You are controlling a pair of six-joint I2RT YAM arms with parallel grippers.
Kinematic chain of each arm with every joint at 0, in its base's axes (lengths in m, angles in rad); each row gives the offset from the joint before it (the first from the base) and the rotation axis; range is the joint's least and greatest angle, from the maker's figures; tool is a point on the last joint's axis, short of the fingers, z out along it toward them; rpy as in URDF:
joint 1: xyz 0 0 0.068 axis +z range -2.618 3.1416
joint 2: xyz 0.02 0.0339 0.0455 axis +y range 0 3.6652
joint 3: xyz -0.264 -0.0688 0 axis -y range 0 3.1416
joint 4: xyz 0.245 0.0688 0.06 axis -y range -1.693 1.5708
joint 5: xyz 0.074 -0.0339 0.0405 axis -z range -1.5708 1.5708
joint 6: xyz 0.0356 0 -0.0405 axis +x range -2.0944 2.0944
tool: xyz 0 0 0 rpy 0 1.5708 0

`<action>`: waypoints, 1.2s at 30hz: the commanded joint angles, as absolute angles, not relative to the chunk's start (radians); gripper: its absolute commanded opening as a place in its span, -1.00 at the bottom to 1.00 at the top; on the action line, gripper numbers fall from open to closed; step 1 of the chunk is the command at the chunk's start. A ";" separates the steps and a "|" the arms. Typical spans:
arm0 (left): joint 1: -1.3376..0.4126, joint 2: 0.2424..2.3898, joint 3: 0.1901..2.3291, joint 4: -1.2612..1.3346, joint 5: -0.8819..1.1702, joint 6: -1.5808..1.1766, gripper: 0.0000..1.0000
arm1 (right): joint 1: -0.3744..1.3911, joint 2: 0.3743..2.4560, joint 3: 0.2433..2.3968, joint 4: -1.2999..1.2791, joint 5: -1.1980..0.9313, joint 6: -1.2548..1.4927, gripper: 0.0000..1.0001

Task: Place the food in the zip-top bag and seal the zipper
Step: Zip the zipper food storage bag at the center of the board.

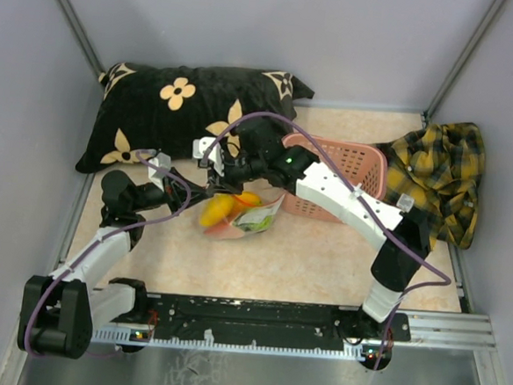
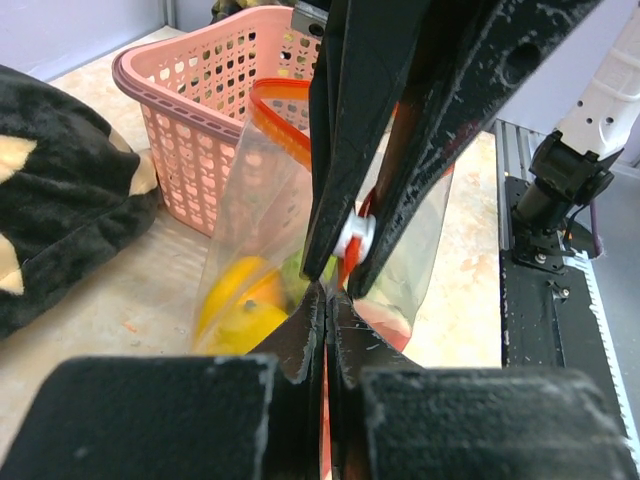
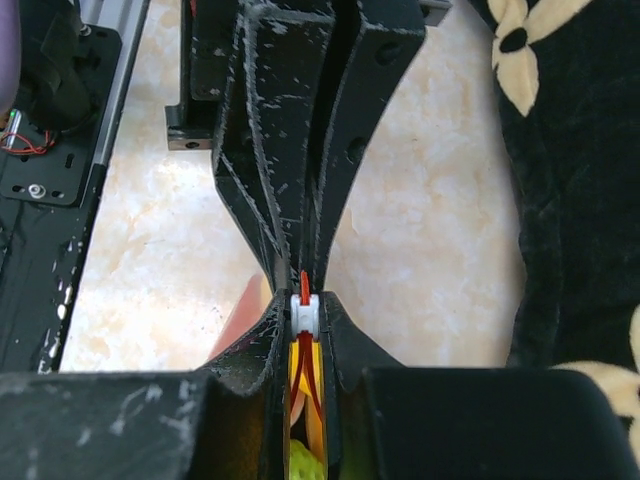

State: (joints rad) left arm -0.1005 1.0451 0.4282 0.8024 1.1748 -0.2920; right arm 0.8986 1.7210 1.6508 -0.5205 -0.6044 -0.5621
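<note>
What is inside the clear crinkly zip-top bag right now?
Through the clear zip-top bag: yellow toy fruit, an orange piece, something green and a red piece. The right gripper covers the bag's middle, so no purple grape bunch can be confirmed.

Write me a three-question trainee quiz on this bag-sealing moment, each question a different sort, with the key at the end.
1. True or false: the zip-top bag is empty.
2. What does the right pincer pinch? A) the white slider B) the basket rim C) the plaid shirt
3. Fill in: the ___ pincer clamps the zipper strip right beside the slider.
Key: 1 false, yellow food shows inside; 2 A; 3 left, the left pincer is shut on it.
</note>
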 commanded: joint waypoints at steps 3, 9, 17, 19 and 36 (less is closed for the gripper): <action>-0.105 1.027 0.450 0.812 1.184 -0.276 -1.00 | 0.845 1.585 1.625 -0.498 -0.568 -0.554 -1.00; -0.104 1.027 0.454 0.816 1.176 -0.291 -1.00 | 0.836 1.554 1.597 -0.504 -0.570 -0.559 -1.00; -0.111 1.026 0.429 0.951 1.223 -0.376 -0.42 | 0.839 1.586 1.619 -0.492 -0.620 -0.526 -1.00; -0.118 1.026 0.430 0.958 1.222 -0.380 -0.29 | 0.846 1.594 1.628 -0.496 -0.624 -0.524 -1.00; -0.148 1.055 0.509 0.784 1.182 -0.266 -0.41 | 0.887 1.622 1.675 -0.536 -0.627 -0.547 -1.00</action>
State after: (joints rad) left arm -0.1299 1.0397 0.4721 0.8173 1.1698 -0.3084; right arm 0.8722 1.6329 1.6051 -0.5621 -0.6041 -0.5404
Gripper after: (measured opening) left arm 0.330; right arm 0.099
